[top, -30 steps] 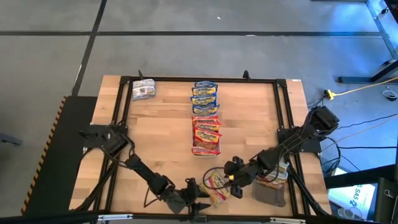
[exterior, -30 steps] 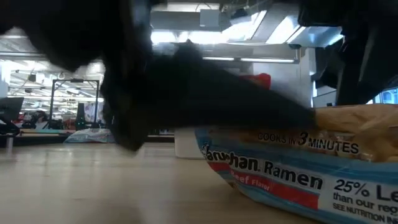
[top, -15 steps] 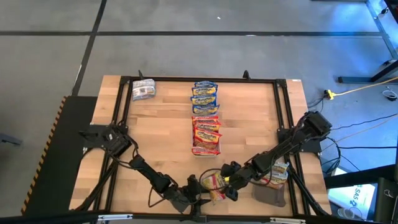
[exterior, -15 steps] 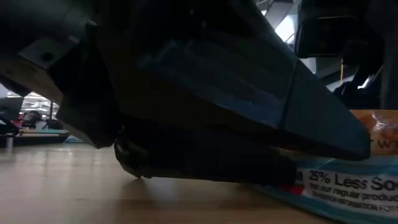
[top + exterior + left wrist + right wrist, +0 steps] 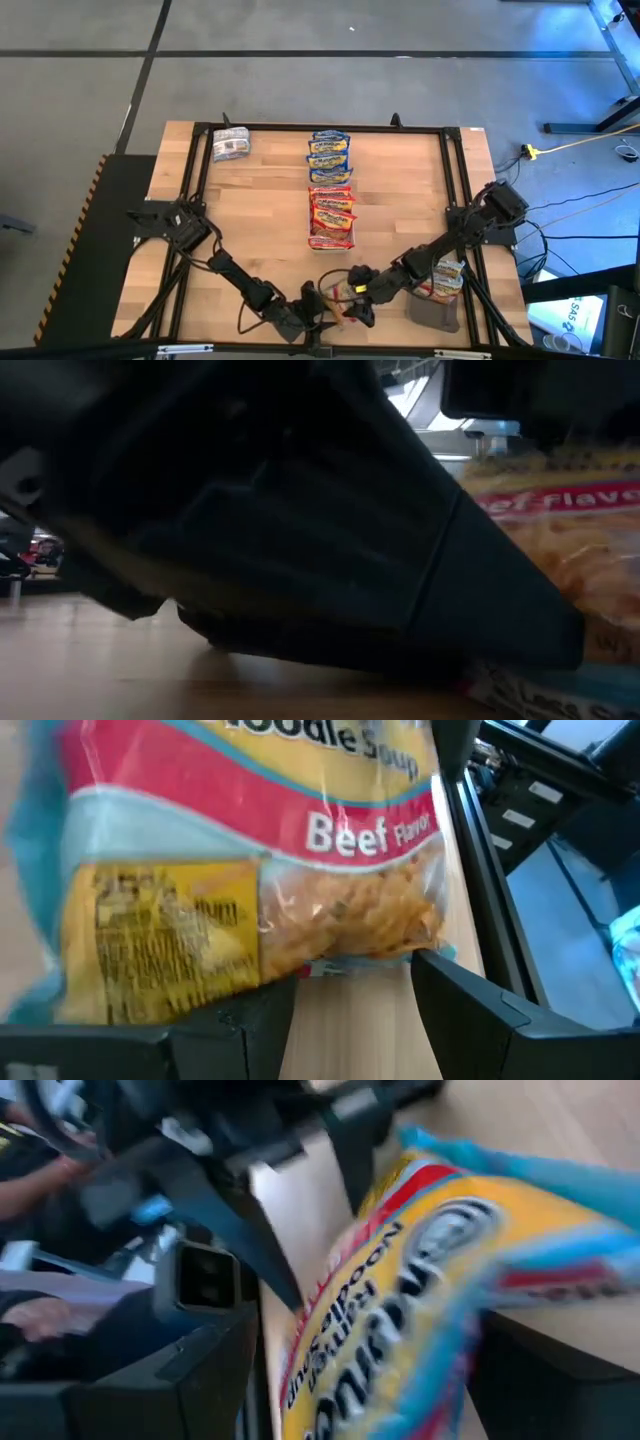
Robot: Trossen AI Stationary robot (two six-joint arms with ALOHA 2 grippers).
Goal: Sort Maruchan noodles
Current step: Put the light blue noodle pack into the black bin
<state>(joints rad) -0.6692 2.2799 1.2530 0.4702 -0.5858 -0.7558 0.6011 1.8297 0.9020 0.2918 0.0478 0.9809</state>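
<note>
One Maruchan noodles packet [image 5: 338, 292], blue, red and yellow and marked Beef Flavor [image 5: 250, 870], lies near the table's front edge between my two grippers. My left gripper [image 5: 325, 312] stands open on the packet's near left side, its fingertips [image 5: 480, 1010] at the packet's edge. From the right, my right gripper [image 5: 353, 300] reaches the packet with its fingers wide open, and the packet [image 5: 400, 1310] fills the gap between them. In the low view the packet [image 5: 570, 530] stands tilted behind the dark left gripper. My left gripper has its open fingers at the packet's near edge [image 5: 350, 955], pointing slantwise down from the table's near left; whether they touch it I cannot tell. My right gripper stands astride the packet's right end [image 5: 330, 1380], slanting down from the right; blur hides whether its fingers touch.
A row of blue packets [image 5: 328, 155] and a row of red packets [image 5: 331, 215] lie along the table's middle. Silver packets [image 5: 230, 145] lie at the far left. At the near right a dark grey tray [image 5: 435, 315] holds more packets [image 5: 448, 275]. Black rails [image 5: 455, 180] border the table.
My right gripper has moved toward the table's left over the packet, spreading its fingers wider. My left gripper has sunk a little toward the table. The packet has shifted slightly left, and in the low view its far side has tipped up.
</note>
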